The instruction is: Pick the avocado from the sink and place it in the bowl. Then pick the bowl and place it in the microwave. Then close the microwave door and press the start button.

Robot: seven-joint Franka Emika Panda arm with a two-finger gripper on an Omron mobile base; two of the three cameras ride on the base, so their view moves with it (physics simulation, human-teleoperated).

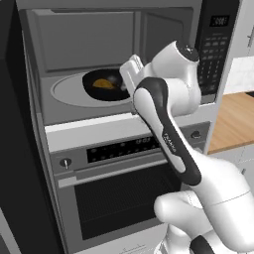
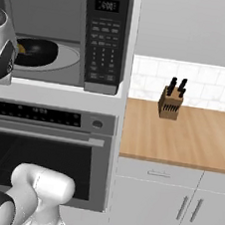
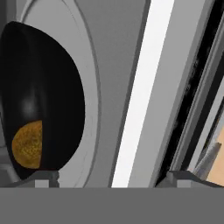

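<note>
Inside the microwave [image 1: 44, 106], one bowl [image 1: 101, 85] on the turntable, one avocado [image 3: 27, 145] in it, tool [image 3: 111, 177] spread apart, empty.

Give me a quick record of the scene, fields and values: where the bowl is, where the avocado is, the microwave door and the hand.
bowl: on the turntable inside the microwave
avocado: in the bowl
microwave door: open
hand: open, holding nothing, at the microwave's opening beside the bowl
oven: below the microwave, door shut
knife block: on the wooden counter to the right
</note>
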